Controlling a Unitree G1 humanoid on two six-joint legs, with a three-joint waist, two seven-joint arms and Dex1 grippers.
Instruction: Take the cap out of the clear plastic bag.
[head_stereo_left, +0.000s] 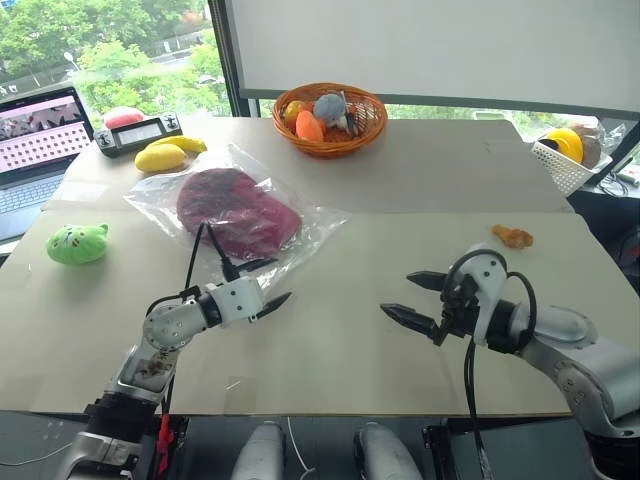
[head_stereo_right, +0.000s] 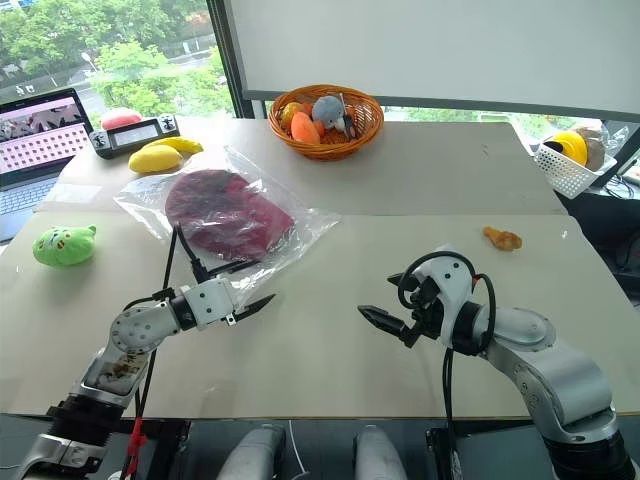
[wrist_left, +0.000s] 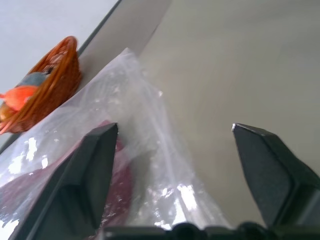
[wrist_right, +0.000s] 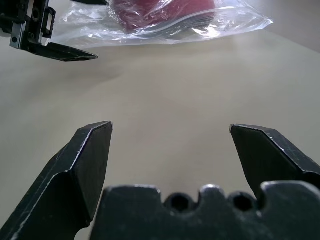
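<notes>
The cap (head_stereo_left: 236, 210), a dark red fabric shape, lies inside the clear plastic bag (head_stereo_left: 300, 225), which rests flat on the table (head_stereo_left: 400, 180) on the left half, in front of the wicker basket (head_stereo_left: 330, 120). The bag spreads wider than the cap all round, its crinkled film shining in places.

The left claw (head_stereo_left: 264, 285) hangs just at the bag's near edge, its two black fingers standing apart with nothing between them. In the left wrist view one finger (wrist_left: 92, 175) lies in front of the film and the red fabric, the other over bare table; whether that finger actually touches the plastic is hard to tell from this angle.

The right claw (head_stereo_left: 413, 298) sits well apart from the bag, over bare table on the right side, pointing toward the left claw. Its fingers are spread wide and hold nothing; in the right wrist view the bag and cap lie beyond them across the table.

The basket holds a grey plush, an orange toy and some fruit. Near the far left edge of the table are a yellow mango (head_stereo_left: 160, 157), a banana (head_stereo_left: 186, 143) and a black controller (head_stereo_left: 138, 132), with a laptop (head_stereo_left: 35, 140) beside them. A green plush toy (head_stereo_left: 78, 243) sits left of the bag, and a small orange toy (head_stereo_left: 512, 236) lies on the right side. A white basket (head_stereo_left: 560, 165) stands at the table's far right corner.
</notes>
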